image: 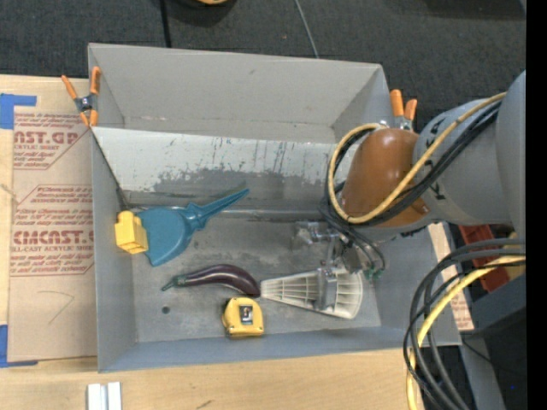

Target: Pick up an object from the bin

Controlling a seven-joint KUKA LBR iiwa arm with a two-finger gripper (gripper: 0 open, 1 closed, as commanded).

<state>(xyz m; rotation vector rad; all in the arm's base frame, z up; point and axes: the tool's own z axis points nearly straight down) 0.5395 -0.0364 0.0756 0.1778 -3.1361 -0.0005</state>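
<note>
My gripper (329, 282) hangs low at the bin's front right, right over the wide end of a white ribbed, fan-shaped plastic piece (295, 290) that lies flat on the floor. Part of that piece is hidden beneath the gripper. Just left of it are a yellow tape measure (243, 315) by the front wall and a dark purple eggplant (215, 277), curved, with its stem pointing left.
A blue funnel (175, 229) lies at the left, spout pointing right toward the bin's middle, with a yellow block (130, 232) against its wide end. The arm's orange cover and yellow cables crowd the right side of the bin.
</note>
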